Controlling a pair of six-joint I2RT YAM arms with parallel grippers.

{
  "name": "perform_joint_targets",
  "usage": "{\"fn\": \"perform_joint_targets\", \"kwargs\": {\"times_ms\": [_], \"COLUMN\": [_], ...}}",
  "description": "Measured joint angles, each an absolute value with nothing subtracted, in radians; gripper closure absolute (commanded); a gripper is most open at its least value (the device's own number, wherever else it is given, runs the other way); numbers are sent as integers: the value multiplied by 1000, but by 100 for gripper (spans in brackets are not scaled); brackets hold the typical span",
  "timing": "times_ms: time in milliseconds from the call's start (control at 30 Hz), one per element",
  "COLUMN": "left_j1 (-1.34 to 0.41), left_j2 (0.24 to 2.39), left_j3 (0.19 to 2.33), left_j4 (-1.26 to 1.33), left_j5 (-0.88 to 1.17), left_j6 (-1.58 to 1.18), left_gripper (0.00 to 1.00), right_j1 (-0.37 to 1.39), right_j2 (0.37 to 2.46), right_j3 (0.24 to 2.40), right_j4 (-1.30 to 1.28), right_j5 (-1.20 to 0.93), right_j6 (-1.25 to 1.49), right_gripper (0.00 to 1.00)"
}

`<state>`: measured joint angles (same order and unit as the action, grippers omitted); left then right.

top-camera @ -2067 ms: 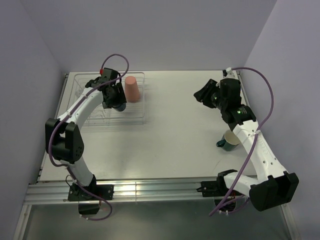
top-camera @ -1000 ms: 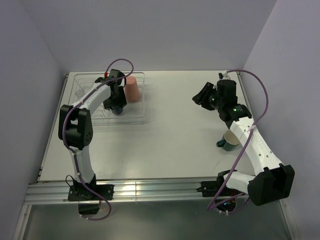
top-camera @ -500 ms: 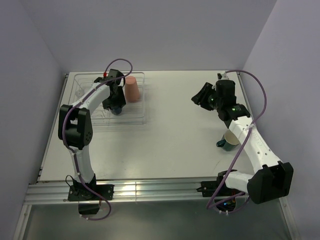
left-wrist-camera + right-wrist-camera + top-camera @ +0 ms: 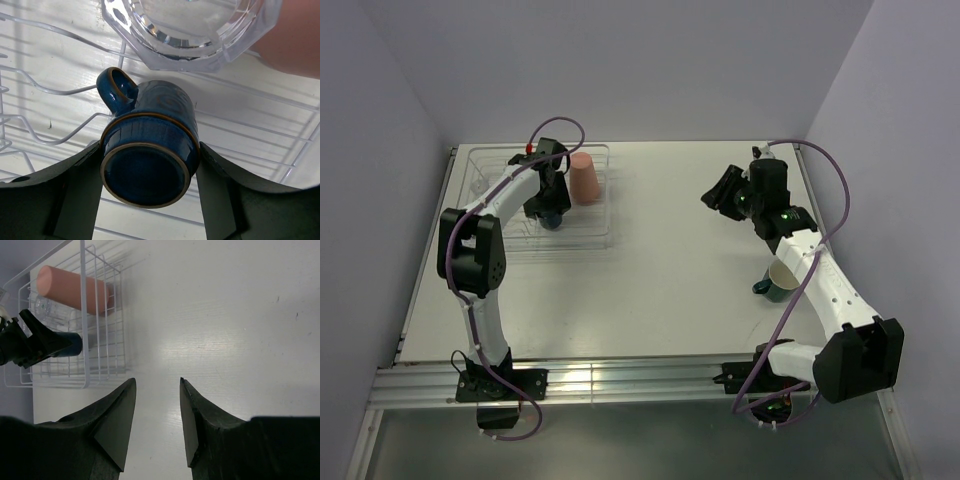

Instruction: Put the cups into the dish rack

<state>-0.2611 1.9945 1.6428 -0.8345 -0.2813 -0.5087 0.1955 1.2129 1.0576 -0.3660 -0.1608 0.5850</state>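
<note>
Left gripper (image 4: 149,170) is pinching the navy mug (image 4: 150,125) base-up over the rack (image 4: 582,240), mouth pointing down at the wires beside a glass (image 4: 190,30), maybe touching them already, while the right gripper (image 4: 157,390) is hovering open and empty, closer to the teal mug (image 4: 780,282) on the table.

Here you see the white table (image 4: 670,260) from above. Two things stand directly on it. The wire dish rack (image 4: 570,243) sits in the far left corner. A teal mug (image 4: 780,281) stands upright near the right edge, cream inside, handle pointing left, well apart from the rack.
</note>
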Motion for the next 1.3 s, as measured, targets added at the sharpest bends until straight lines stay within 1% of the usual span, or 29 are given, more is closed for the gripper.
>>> {"fn": "perform_joint_targets", "kwargs": {"times_ms": [33, 200, 767, 1300], "left_j1": [-261, -258, -255, -255], "left_j2": [1995, 2004, 2018, 2010], "left_j3": [1643, 1643, 1643, 1643], "left_j4": [-834, -823, -824, -828], "left_j5": [-283, -290, -292, -305], "left_j6": [-508, -506, -498, -498], "left_gripper": [27, 25, 23, 22], "right_j1": [196, 196, 196, 196], "right_j2": [1213, 1214, 1214, 1215], "right_j3": [1058, 1058, 1058, 1053], "right_j4": [-366, -366, -360, -359], "right_j5": [-161, -165, -170, -178], "right_j6": [585, 585, 585, 585], "right_gripper": [52, 52, 52, 53]}}
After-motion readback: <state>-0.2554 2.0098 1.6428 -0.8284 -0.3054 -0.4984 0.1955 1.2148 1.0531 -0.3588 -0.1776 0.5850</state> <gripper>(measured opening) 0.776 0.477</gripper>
